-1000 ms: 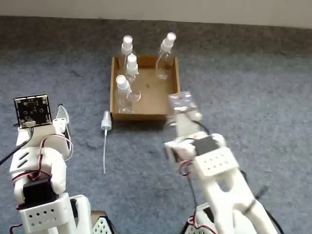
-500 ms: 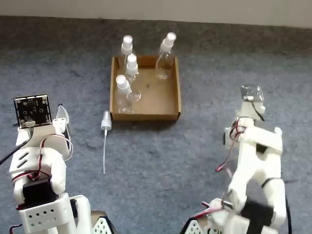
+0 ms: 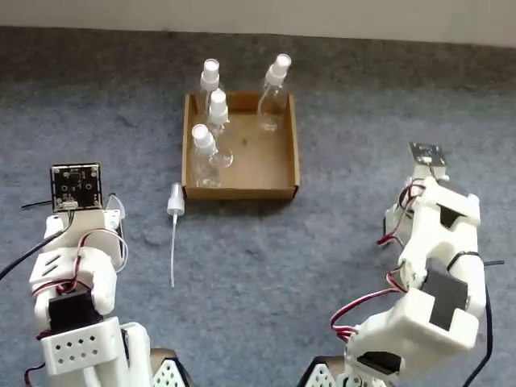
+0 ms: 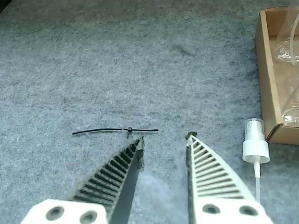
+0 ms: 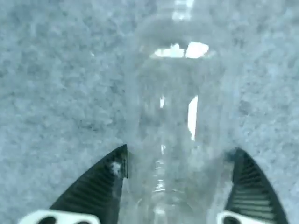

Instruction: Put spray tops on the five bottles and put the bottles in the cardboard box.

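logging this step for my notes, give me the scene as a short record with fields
box: brown cardboard box, open top, on grey carpet
in box: four clear bottles with white spray tops, upright
loose part: white spray top with long tube, lying on the carpet beside the box
left gripper: open, over the carpet near the loose top
right gripper: opening around clear plastic bottle
outside box: that one bottle

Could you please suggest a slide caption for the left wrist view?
Open left gripper over carpet; loose spray top lies beside the cardboard box.
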Action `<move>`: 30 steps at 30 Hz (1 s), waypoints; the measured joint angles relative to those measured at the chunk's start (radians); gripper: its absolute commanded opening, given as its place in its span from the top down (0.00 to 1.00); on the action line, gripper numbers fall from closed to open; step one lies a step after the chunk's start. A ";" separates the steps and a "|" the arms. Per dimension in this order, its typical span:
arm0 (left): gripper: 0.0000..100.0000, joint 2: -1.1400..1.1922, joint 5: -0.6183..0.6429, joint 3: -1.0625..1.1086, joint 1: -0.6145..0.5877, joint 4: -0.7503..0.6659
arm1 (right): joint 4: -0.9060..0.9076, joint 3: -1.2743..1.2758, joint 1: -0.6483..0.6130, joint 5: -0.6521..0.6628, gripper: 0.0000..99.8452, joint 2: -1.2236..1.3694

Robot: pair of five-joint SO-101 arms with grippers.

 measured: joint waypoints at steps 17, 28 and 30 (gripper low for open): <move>0.86 0.000 0.000 0.023 0.000 -0.003 | 0.160 -0.456 -0.081 -0.029 0.78 0.018; 0.86 0.000 0.000 0.023 0.000 -0.003 | 0.233 -0.644 -0.034 -0.034 0.73 0.334; 0.86 0.000 0.000 0.023 0.000 -0.003 | 0.272 -0.712 -0.028 -0.034 0.74 0.361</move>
